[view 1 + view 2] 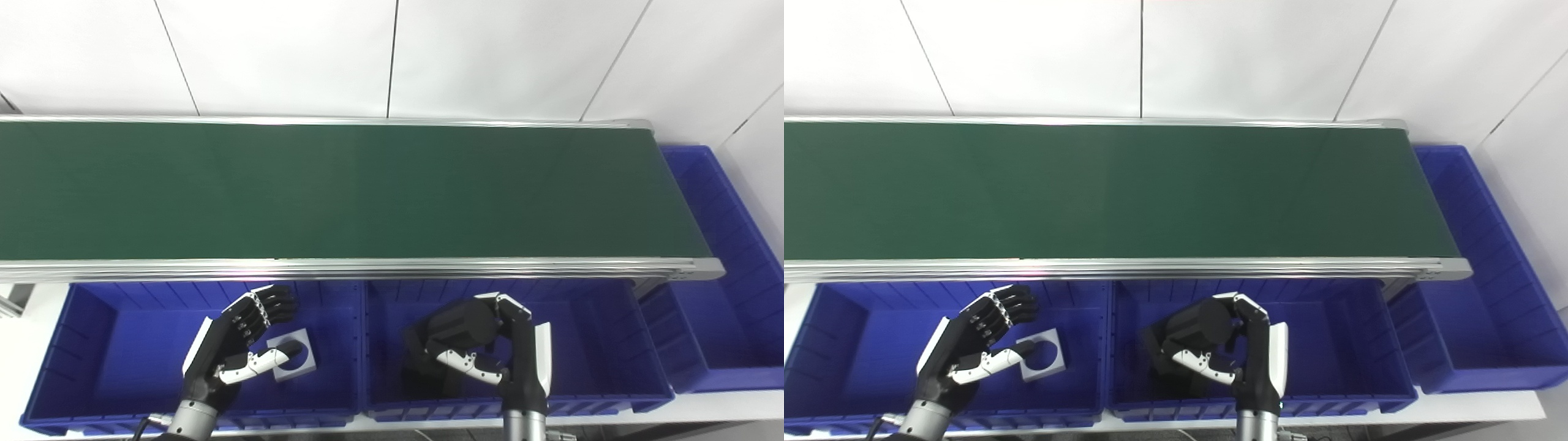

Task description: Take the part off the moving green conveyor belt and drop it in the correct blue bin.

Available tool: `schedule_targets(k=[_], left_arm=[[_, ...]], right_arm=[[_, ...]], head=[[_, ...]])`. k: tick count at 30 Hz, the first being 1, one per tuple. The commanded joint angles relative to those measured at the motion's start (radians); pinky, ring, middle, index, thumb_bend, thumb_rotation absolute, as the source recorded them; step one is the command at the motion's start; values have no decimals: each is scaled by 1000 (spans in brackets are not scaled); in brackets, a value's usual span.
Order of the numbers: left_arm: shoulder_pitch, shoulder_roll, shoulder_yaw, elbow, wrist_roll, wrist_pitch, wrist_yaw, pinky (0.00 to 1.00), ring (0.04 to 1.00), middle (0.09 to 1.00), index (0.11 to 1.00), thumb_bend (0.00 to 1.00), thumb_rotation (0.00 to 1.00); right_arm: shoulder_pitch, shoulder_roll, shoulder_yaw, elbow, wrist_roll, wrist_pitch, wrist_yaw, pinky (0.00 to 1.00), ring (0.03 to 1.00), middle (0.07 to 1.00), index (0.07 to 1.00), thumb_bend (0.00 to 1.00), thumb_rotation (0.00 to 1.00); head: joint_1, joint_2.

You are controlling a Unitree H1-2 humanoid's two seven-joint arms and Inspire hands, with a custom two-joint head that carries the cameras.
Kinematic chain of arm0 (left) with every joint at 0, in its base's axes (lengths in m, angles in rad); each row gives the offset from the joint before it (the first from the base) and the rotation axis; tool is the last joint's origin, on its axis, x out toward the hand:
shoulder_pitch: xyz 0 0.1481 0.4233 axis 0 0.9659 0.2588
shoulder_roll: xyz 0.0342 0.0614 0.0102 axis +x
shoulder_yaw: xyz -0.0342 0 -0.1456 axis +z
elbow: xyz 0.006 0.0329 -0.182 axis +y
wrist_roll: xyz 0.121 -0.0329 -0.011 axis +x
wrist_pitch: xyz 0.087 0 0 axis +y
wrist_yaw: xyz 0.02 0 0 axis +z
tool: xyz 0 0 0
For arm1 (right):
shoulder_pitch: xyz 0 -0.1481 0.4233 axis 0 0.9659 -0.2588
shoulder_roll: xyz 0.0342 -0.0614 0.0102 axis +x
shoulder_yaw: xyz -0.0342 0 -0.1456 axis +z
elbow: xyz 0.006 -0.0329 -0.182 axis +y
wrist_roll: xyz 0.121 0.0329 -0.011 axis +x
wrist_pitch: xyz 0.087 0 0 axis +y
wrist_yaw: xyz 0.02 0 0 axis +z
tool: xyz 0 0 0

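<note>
The green conveyor belt (343, 190) carries no part. My right hand (511, 349) hangs over the middle blue bin (600, 343), shut on a black cylinder (462, 323) that lies sideways in its fingers. A dark shape, either a shadow or another part, lies on the bin floor under it. My left hand (236, 346) hovers over the left blue bin (92, 343), open with its fingers curled. A grey square plate with a round hole (304, 362) lies on that bin's floor, just beneath the thumb tip.
A third blue bin (729, 306) stands at the belt's right end, running back along the wall. The belt's metal front rail (429, 267) runs just above the two front bins. White wall panels lie behind.
</note>
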Motion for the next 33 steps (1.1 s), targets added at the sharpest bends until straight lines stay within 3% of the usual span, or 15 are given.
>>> schedule_targets(k=[1, 7, 13, 14, 15, 17, 18, 19, 20, 21, 26, 27, 28, 31, 33], left_arm=[[-4, 0, 1, -26, -4, -23, -3, 721, 705, 713, 710, 644, 0], [-4, -6, 3, -21, -7, -20, 0, 711, 698, 708, 704, 657, 0], [-8, -12, 2, -16, -1, -23, 3, 726, 700, 705, 703, 659, 0], [-8, -12, 2, -15, 0, -24, 3, 726, 699, 705, 702, 660, 0], [-8, -13, 1, -13, 2, -25, 3, 727, 700, 705, 704, 659, 0], [-8, -14, 1, -14, 0, -22, 3, 727, 701, 706, 705, 658, 0], [-9, -14, 1, -12, 1, -21, 5, 727, 701, 706, 705, 661, 0], [-10, -14, 2, -10, 3, -20, 5, 731, 701, 705, 704, 667, 0], [-11, -14, 1, -9, 4, -20, 6, 734, 703, 705, 704, 668, 0], [-12, -13, 1, -7, 5, -22, 5, 735, 704, 707, 705, 669, 0], [-18, -14, -1, 2, 4, -29, 1, 742, 704, 708, 706, 661, 0], [-18, -14, -1, 2, 3, -29, 0, 745, 705, 709, 706, 658, 0], [-19, -15, -2, 2, 1, -29, 0, 746, 704, 708, 706, 656, 0], [-20, -16, -2, 3, -1, -27, -2, 733, 702, 706, 703, 666, 0], [-21, -14, -4, 2, 3, -25, -2, 729, 702, 707, 704, 665, 0]], right_arm=[[-26, 10, -20, 4, -10, -42, -30, 72, 444, 128, 122, 507, 0], [-83, 20, -109, 52, -18, -17, -78, 67, 444, 122, 122, 507, 0], [-116, 31, -157, 67, -12, 13, -97, 74, 444, 119, 132, 508, 0], [-116, 32, -160, 63, -5, 24, -87, 72, 275, 120, 133, 544, 0], [-115, 32, -162, 60, -2, 32, -79, 79, 182, 142, 160, 593, 0], [-114, 26, -158, 61, -12, 34, -74, 103, 161, 193, 215, 643, 0], [-113, 23, -154, 61, -14, 32, -71, 136, 189, 237, 257, 667, 0], [-112, 21, -151, 62, -14, 32, -66, 196, 245, 375, 322, 606, 0], [-109, 19, -147, 58, -8, 40, -52, 235, 282, 419, 404, 568, 0], [-103, 18, -142, 48, -2, 52, -36, 358, 400, 464, 469, 539, 0], [-82, 1, -113, 6, -11, 114, 48, 493, 565, 497, 489, 527, 1], [-78, -3, -107, 0, -14, 124, 62, 515, 594, 589, 493, 522, 68], [-74, -8, -101, -5, -11, 133, 79, 560, 646, 691, 669, 655, 105], [-63, -19, -85, -31, 2, 172, 127, 616, 717, 781, 797, 721, 177], [-55, -24, -75, -46, 13, 195, 161, 642, 748, 809, 830, 736, 214]], head=[[1, 1], [5, -9], [6, -14], [6, -14], [8, -15], [8, -16], [8, -16], [8, -17], [7, -17], [6, -18], [7, -21], [7, -22], [6, -22], [6, -22], [4, -24]])
